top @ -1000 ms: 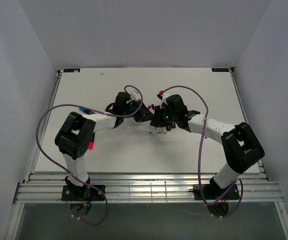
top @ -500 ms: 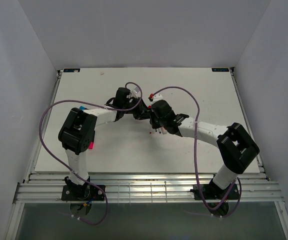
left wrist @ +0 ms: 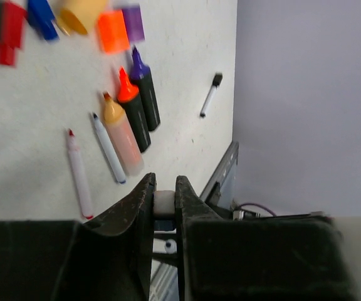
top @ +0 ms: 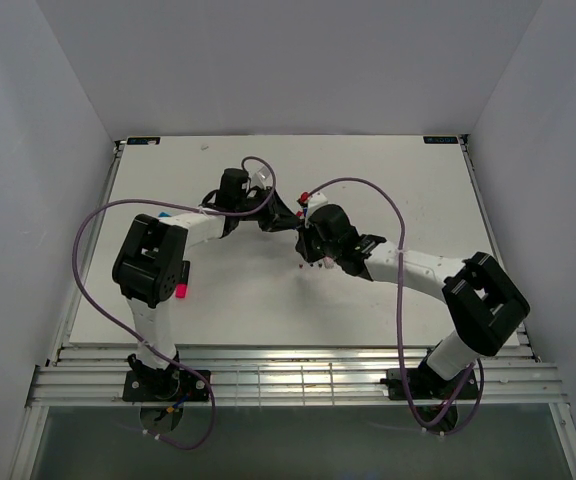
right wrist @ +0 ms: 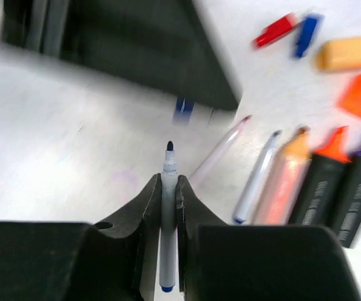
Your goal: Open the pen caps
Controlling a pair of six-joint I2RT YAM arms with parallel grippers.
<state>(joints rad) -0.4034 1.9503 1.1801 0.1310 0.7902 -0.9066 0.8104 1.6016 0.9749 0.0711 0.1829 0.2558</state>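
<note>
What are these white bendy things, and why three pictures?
Two robot arms on a white table: the left white arm and the right white arm. One picture looks down from above; the others come from a camera on each wrist. Each arm's pinching tip is its end effector. The right end effector pinches a thin white pen with a black tip. The left end effector pinches a small pale piece I cannot identify. Uncapped markers and loose caps lie nearby, like an orange square plastic cap.

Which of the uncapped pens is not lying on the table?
The thin white pen with the dark tip: the right tool clamps it, while the other pens lie flat on the table.
</note>
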